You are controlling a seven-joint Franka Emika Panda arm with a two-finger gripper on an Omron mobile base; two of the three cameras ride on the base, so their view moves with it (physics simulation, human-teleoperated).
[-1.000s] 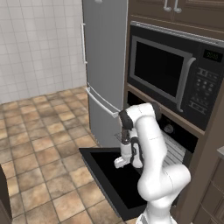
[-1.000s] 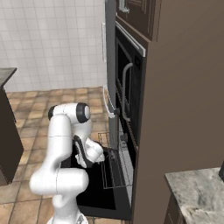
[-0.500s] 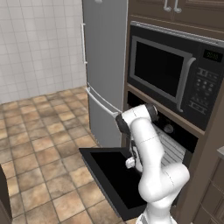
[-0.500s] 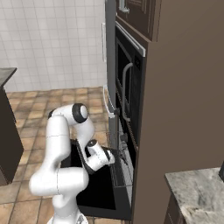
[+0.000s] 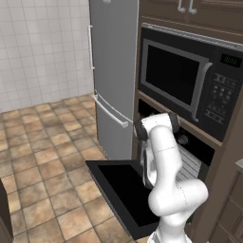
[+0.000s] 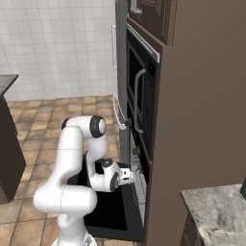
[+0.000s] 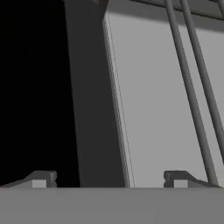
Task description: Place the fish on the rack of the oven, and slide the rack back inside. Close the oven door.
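Arm rising from base, folding over at shoulder, forearm dropping steeply down, wrist bending toward right side of right base view. Gripper (image 6: 131, 175) sitting low, pointing roughly level, fingers tiny and hard to read there. In hand view gripper (image 7: 109, 179) showing two dark fingertips (image 7: 40, 179) standing far apart, one at each side, nothing between them. Jaws spread wide, gripping nothing.

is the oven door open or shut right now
Open. The oven door lies dropped flat over the floor, and the rack shows in the cavity behind the arm.
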